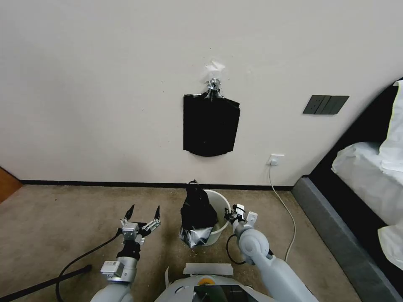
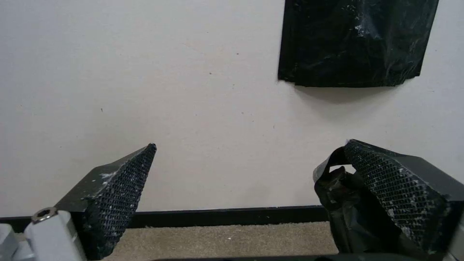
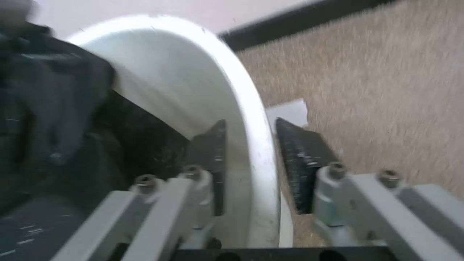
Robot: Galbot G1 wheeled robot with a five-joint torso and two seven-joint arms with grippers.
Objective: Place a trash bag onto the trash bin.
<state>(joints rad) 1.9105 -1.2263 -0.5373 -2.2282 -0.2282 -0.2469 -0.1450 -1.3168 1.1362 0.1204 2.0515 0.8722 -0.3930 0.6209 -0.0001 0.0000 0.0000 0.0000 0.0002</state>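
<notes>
Right gripper [image 3: 249,159] pinching trash bin [image 1: 221,201] rim, low center, to steady it. Trash bag [image 1: 196,209] draped half on. Left gripper [image 1: 142,214] spread wide, w/ nothing inside.

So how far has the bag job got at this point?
Partly done. The trash bag is draped over the near side of the trash bin, bunched up, not spread around the rim. The right gripper straddles the bin's rim, one finger inside, one outside. The left gripper is open, beside the bin. Left: stretching the bag over the whole rim.
</notes>
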